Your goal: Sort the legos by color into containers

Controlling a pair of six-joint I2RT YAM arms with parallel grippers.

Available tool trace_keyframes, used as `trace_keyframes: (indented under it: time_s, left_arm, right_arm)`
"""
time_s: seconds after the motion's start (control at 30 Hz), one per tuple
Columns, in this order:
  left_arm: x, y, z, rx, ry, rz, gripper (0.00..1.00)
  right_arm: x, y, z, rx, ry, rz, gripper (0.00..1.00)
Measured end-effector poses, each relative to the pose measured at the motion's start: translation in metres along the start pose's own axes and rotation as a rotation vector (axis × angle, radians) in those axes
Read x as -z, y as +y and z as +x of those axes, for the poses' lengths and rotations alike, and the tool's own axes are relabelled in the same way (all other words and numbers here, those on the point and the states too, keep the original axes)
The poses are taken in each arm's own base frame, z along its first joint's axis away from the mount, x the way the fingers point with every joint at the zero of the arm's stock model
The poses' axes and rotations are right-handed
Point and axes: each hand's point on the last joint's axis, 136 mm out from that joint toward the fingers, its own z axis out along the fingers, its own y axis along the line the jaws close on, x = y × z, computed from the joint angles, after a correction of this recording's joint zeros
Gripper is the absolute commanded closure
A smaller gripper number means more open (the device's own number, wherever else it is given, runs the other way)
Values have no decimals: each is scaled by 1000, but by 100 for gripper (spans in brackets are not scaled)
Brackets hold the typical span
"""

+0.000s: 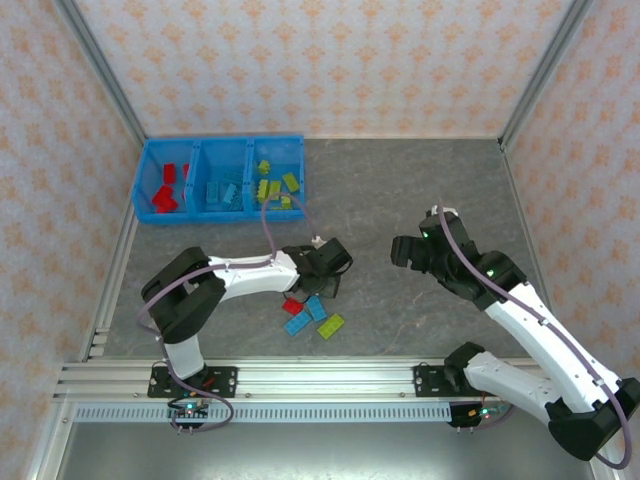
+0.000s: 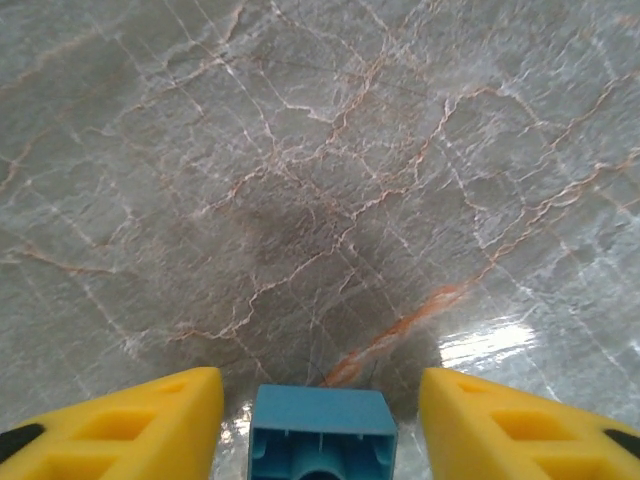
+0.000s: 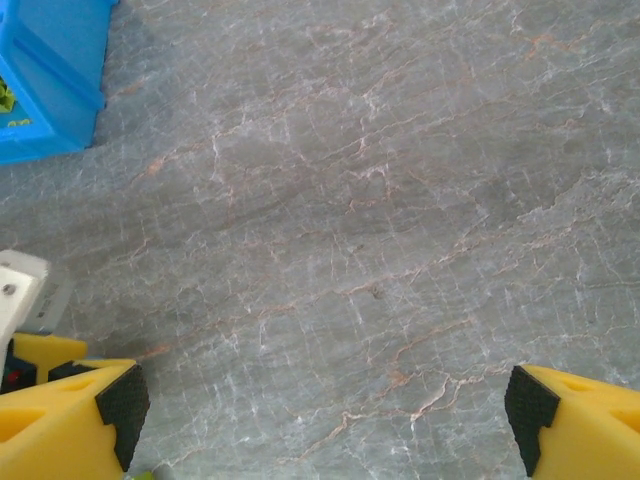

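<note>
Noting handling first: the light-blue lego (image 2: pixel 320 432) is looking like a small, rigid, hollow moulded-plastic brick. I am judging it very light, stiff and not fragile. It is smooth-sided, though, and likely to skid or pop out under an off-centre squeeze. Best hold, in my judgement: pads flat on two opposite side walls, centred along the brick, keeping off corners and studs.

Position relative to the jaws: in the left wrist view the brick is sitting on the grey marbled table (image 2: pixel 300 180), directly between the two yellow fingers (image 2: pixel 130 420) of the left gripper (image 2: pixel 320 395) and roughly centred. Its hollow underside is facing the camera, so it seems to be lying on its side. A sliver of table is showing on each side of it, and neither finger is touching it. The jaws are half open and closing, bracketing the brick, with nothing gripped yet.

Top view: this is happening near the front-middle of the table. A red lego (image 1: pixel 292 306), a green lego (image 1: pixel 331 325) and two light-blue ones are lying there loose and close together. I am taking a third blue, hidden under the left gripper, to be the bracketed brick. The containers (image 1: pixel 220 216) are sitting side by side at the back left. Reds are lying in the left bin, blues in the middle and greens in the right, so I am taking the middle bin as the target.

The right gripper (image 3: pixel 320 410) is hanging over bare table, jaws spread wide, holding nothing.
</note>
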Motion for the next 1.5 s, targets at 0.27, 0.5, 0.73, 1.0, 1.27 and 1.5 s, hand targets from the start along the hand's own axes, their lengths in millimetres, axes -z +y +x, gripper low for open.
trace_keyframes:
  time_s: [0.27,0.5,0.73,1.0,1.27,1.5]
  left_arm:
    - [-3,0,0,27,-7,0,66]
    - [25,9,-23,24,-101,-24,66]
    - [121,67,-122,121,-393,-46,66]
    - [180,226,-209,368,-586,-262,66]
    - [113,300,-267,447,-487,-324,53]
    - [85,309,-255,455,-387,-329,45]
  right_arm:
    - [5,1,8,-18,31,-28,6]
    - [11,17,19,-32,80,-138,7]
    - [11,27,28,-77,110,-210,7]
    - [11,32,29,-130,104,-244,7]
    - [19,33,28,-161,88,-271,7]
    - [30,29,26,-172,56,-289,7]
